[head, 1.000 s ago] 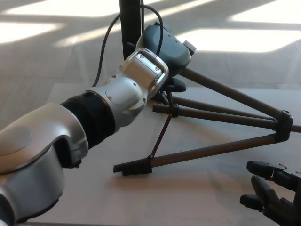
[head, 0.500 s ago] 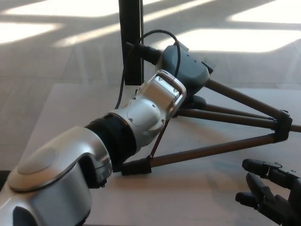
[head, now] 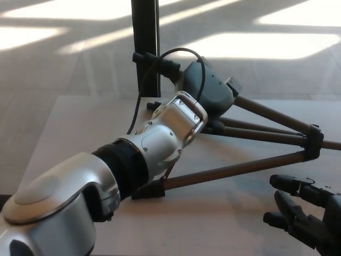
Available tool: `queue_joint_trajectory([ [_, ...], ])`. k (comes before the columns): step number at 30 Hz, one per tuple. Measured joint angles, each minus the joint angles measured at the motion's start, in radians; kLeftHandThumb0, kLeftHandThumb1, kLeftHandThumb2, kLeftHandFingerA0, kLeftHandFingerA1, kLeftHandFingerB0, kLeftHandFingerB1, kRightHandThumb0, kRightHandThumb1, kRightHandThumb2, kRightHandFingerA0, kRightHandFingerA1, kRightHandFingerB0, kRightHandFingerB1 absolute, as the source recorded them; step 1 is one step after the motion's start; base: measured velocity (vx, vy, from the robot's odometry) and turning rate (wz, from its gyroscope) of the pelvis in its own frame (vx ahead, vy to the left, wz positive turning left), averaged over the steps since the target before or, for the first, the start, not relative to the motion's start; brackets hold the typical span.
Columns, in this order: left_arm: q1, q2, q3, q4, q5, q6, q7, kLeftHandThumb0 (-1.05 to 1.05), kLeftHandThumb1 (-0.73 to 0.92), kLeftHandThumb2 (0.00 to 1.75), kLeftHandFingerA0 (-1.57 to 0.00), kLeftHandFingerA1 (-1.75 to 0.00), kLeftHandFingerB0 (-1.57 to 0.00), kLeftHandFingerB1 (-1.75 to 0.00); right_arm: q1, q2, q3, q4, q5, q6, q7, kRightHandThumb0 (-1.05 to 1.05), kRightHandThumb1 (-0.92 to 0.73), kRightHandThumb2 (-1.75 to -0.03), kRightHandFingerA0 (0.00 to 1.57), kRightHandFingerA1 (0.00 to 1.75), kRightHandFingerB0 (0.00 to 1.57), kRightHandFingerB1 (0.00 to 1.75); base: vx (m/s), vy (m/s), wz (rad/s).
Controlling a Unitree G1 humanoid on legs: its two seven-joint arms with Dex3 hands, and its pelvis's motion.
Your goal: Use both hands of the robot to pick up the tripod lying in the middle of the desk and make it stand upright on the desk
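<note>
The tripod (head: 240,168) lies on the white desk (head: 69,122) with its brown legs spread, pointing right. One black foot (head: 149,189) rests near the front, and a black collar (head: 313,143) joins the legs at the right. My left arm reaches in from the lower left. My left hand (head: 206,90), a grey-blue housing, sits over the foot end of the far leg, its dark fingers (head: 214,128) wrapped around that end. My right hand (head: 301,216) hovers open at the lower right, just below the nearest leg and apart from it.
A black upright pole (head: 145,48) stands just behind the desk's far edge, close to my left hand. A black cable (head: 178,52) loops from it over the hand. Sunlit floor lies beyond the desk.
My left hand has moved right and nearer, along the tripod's far leg; the collar end slid slightly left. My right hand has crept up and left toward the nearest leg.
</note>
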Motion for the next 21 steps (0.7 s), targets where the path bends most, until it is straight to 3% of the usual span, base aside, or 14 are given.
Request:
queue_joint_trajectory([
  [1, 0.0, 0.015, -0.01, -0.008, 0.015, -0.001, -0.002, -0.7, 0.59, 0.58, -0.7, -1.01, -0.18, -0.38, -0.003, 0.0, -0.001, 0.0, 0.0, 0.001, 0.0, -0.5, -0.56, -0.57, 0.61, 0.88, 0.6, 0.59, 0.0, 0.0, 0.0],
  [2, 0.002, 0.029, -0.016, -0.017, 0.029, -0.002, -0.004, -0.7, 0.59, 0.58, -0.7, -1.01, -0.18, -0.38, -0.007, 0.0, -0.001, 0.0, 0.0, 0.003, 0.001, -0.5, -0.56, -0.57, 0.61, 0.88, 0.6, 0.59, 0.0, 0.0, 0.0],
  [3, 0.006, 0.045, -0.017, -0.028, 0.043, -0.004, -0.005, -0.6, 0.44, 0.8, -0.87, -1.04, -0.17, -0.49, -0.011, 0.0, -0.002, -0.001, -0.001, 0.006, 0.001, -0.51, -0.56, -0.57, 0.63, 0.87, 0.6, 0.58, 0.0, 0.0, 0.0],
  [4, 0.011, 0.053, -0.013, -0.035, 0.051, -0.004, -0.005, -0.5, 0.54, 0.56, -0.9, -1.11, -0.23, -0.38, -0.012, 0.0, -0.001, -0.001, -0.002, 0.007, 0.001, -0.5, -0.58, -0.57, 0.6, 0.85, 0.58, 0.58, 0.0, 0.0, 0.0],
  [5, 0.019, 0.059, -0.005, -0.042, 0.057, -0.004, -0.006, -0.52, 0.41, 0.77, -0.94, -1.13, -0.18, -0.48, -0.014, 0.0, 0.0, -0.001, -0.004, 0.007, 0.001, -0.5, -0.58, -0.58, 0.59, 0.85, 0.58, 0.59, 0.0, 0.0, 0.0],
  [7, 0.041, 0.059, 0.011, -0.051, 0.069, -0.004, -0.003, -0.53, 0.41, 0.76, -0.95, -1.16, -0.22, -0.49, -0.016, 0.0, 0.003, -0.001, -0.006, 0.008, 0.002, -0.5, -0.58, -0.57, 0.59, 0.84, 0.58, 0.58, 0.0, 0.0, 0.0],
  [8, 0.05, 0.059, 0.017, -0.054, 0.074, -0.004, 0.002, -0.47, 0.48, 0.56, -0.92, -1.31, -0.27, -0.42, -0.016, 0.0, 0.005, -0.001, -0.008, 0.008, 0.003, -0.5, -0.58, -0.57, 0.6, 0.84, 0.59, 0.59, 0.0, 0.0, 0.0],
  [11, 0.065, 0.054, 0.037, -0.052, 0.095, -0.004, 0.03, -0.49, 0.52, 0.56, -0.95, -1.45, -0.32, -0.49, -0.018, 0.0, 0.012, -0.001, -0.012, 0.008, 0.005, -0.5, -0.59, -0.58, 0.6, 0.85, 0.61, 0.6, 0.0, 0.0, 0.0],
  [13, 0.072, 0.045, 0.055, -0.039, 0.103, -0.004, 0.056, -0.41, 0.5, 0.59, -0.91, -1.5, -0.35, -0.57, -0.019, 0.0, 0.014, -0.001, -0.015, 0.009, 0.006, -0.5, -0.6, -0.58, 0.59, 0.84, 0.59, 0.58, 0.0, 0.0, 0.0],
  [16, 0.086, 0.034, 0.081, -0.024, 0.112, -0.004, 0.095, -0.36, 0.55, 0.6, -0.95, -1.52, -0.43, -0.85, -0.022, 0.0, 0.015, -0.001, -0.018, 0.009, 0.007, -0.5, -0.59, -0.58, 0.6, 0.83, 0.6, 0.58, 0.0, 0.0, 0.0],
  [17, 0.094, 0.029, 0.091, -0.021, 0.115, -0.004, 0.112, -0.36, 0.55, 0.61, -0.97, -1.55, -0.51, -0.85, -0.024, 0.0, 0.015, -0.001, -0.018, 0.01, 0.008, -0.49, -0.57, -0.57, 0.63, 0.84, 0.62, 0.58, 0.0, 0.0, 0.0],
  [20, 0.116, 0.02, 0.114, -0.02, 0.117, -0.004, 0.157, -0.39, 0.49, 0.58, -1.01, -1.58, -0.71, -0.58, -0.027, 0.002, 0.015, -0.001, -0.018, 0.01, 0.007, -0.47, -0.57, -0.57, 0.61, 0.85, 0.62, 0.59, 0.0, 0.0, 0.0],
  [21, 0.122, 0.019, 0.122, -0.02, 0.117, -0.004, 0.172, -0.36, 0.51, 0.59, -0.98, -1.61, -0.67, -0.6, -0.027, 0.002, 0.014, -0.001, -0.018, 0.01, 0.007, -0.48, -0.57, -0.56, 0.63, 0.84, 0.64, 0.59, 0.0, 0.0, 0.0],
])
